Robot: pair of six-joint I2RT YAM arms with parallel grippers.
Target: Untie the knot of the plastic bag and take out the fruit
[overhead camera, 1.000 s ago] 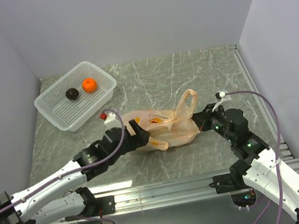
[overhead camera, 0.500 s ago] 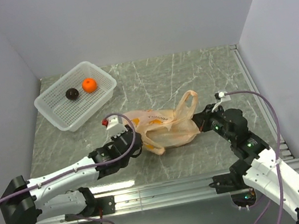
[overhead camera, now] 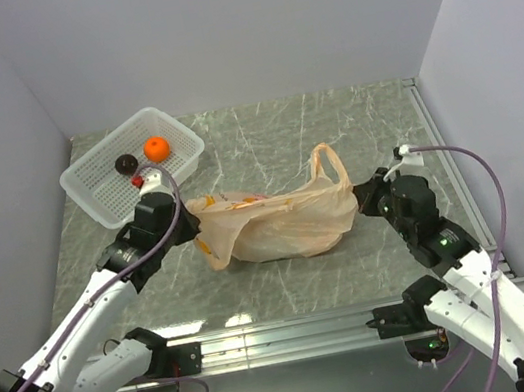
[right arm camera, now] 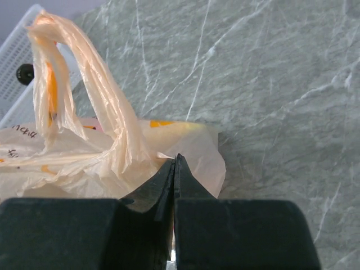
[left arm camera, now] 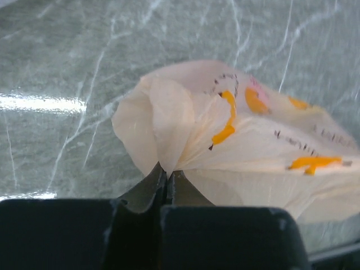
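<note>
Peach crinkly plastic bag (overhead camera: 283,228) stretches across mid-frame: our left pincer (overhead camera: 194,230) and right pincer (overhead camera: 362,207) each pinch an end to hold it taut.

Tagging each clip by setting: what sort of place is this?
Probably a lab robot cell, not a kitchen: white walls box in a marble-patterned table, and the left arm and right arm are bolted to a metal rail at its near edge.

The bag (overhead camera: 277,224) lies mid-desk (overhead camera: 332,133), its left end in the left claw (overhead camera: 192,231) and its right end in the right claw (overhead camera: 365,206). Behind it to the left, a basket (overhead camera: 97,179) holds a tangerine (overhead camera: 156,150), with a round fruit (overhead camera: 125,164) just to its left.
</note>
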